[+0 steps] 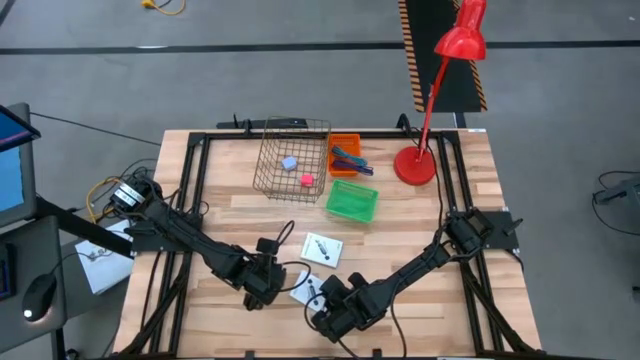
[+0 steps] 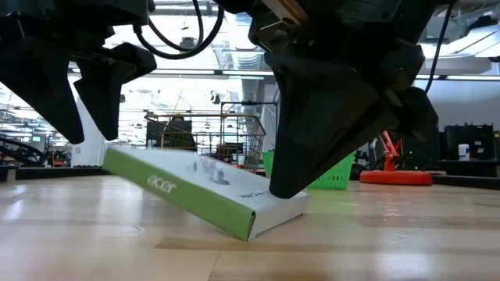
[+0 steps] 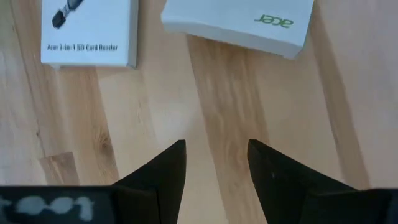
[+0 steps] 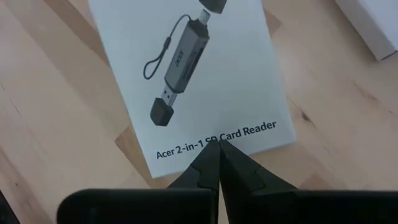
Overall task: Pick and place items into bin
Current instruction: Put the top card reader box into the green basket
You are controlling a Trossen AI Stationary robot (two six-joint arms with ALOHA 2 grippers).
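A flat white packet (image 1: 305, 290) with a green "acer" side (image 2: 176, 191) and a printed card reader (image 4: 180, 68) lies tilted near the table's front. My right gripper (image 4: 217, 144) is shut, with its tips on the packet. Just left of it, my left gripper (image 3: 214, 146) hangs open over bare wood. A second white packet (image 1: 322, 249) lies flat a little farther back. The wire bin (image 1: 293, 155) at the back holds a lilac cube (image 1: 289, 162) and a pink cube (image 1: 306, 180). Pen-like sticks (image 1: 347, 158) lie in an orange tray. My right gripper presses its shut fingertips on the packet's printed top face, close to the edge under the lettering (image 4: 214, 134). It comes from above, slanting. That end (image 2: 277, 212) rests on the table, and the opposite end (image 2: 117, 160) stands raised off the wood.
A green plastic basket (image 1: 352, 201) stands in front of the orange tray (image 1: 345, 143). A red desk lamp (image 1: 415, 165) rises at the back right. Black frame rails run along the table's left and right sides. Bare wood lies between the packets and the baskets.
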